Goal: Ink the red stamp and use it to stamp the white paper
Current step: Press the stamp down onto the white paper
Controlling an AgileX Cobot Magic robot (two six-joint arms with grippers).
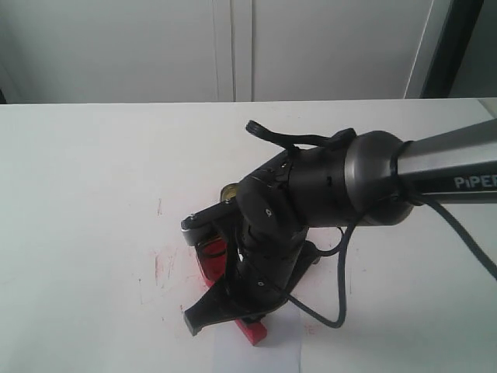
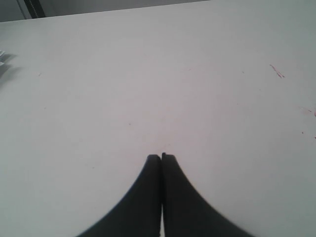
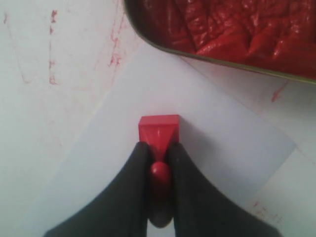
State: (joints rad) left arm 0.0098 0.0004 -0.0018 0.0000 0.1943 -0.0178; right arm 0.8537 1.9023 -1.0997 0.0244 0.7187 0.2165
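Observation:
My right gripper [image 3: 159, 148] is shut on the knob handle of the red stamp [image 3: 159, 130], whose flat base points down onto the white paper [image 3: 222, 133]. In the exterior view the stamp [image 1: 251, 330] shows as a red block under the black fingers, over the paper [image 1: 272, 357] at the near table edge. Just beyond the paper's far corner lies the oval red tin of ink paste [image 3: 237, 29], mostly hidden by the arm in the exterior view [image 1: 213, 255]. My left gripper [image 2: 161, 158] is shut on nothing over bare table, and the exterior view does not show it.
Red ink smears [image 1: 165, 264] mark the white table [image 1: 93, 194] left of the tin. A gold-lined tin lid [image 1: 229, 190] peeks out behind the right arm. A black cable [image 1: 342, 272] loops down from the right arm beside the paper.

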